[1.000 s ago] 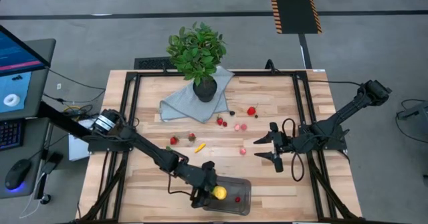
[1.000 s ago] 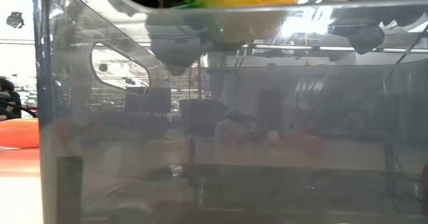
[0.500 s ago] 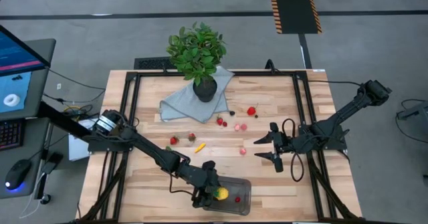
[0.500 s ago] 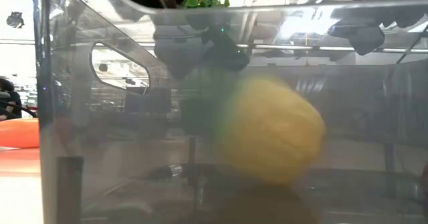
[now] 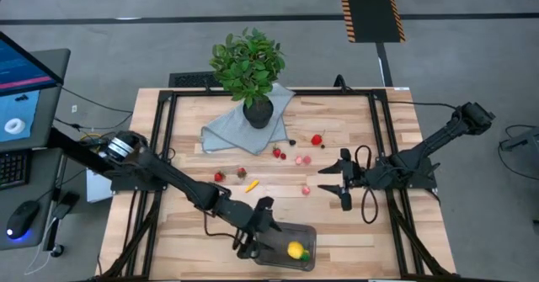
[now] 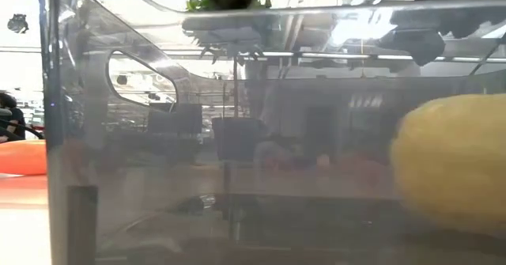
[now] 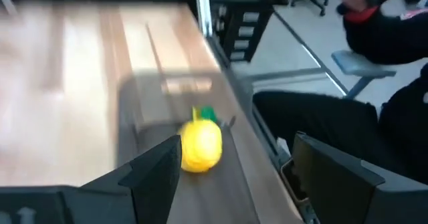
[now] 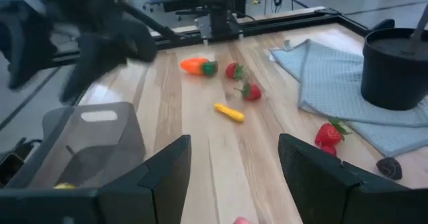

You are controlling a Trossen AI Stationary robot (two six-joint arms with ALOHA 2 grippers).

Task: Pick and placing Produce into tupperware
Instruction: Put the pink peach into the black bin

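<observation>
My left hand (image 5: pixel 250 242) hovers at the tupperware's (image 5: pixel 308 234) left edge, fingers apart; the lemon (image 5: pixel 295 250) lies inside. My right hand (image 5: pixel 335 183) waits, fingers apart.

Left arm is stretched way out on a diagonal from its base, elbow low, wrist bent down, with the left gripper (image 5: pixel 253 242) pointing outward and somewhat down and its jaws spread wide with nothing between them. Right arm reaches in from its own side, forearm about level, and the right gripper (image 5: pixel 337 183) points forward with jaws apart too, nothing between those either, well apart from the left jaws.
</observation>
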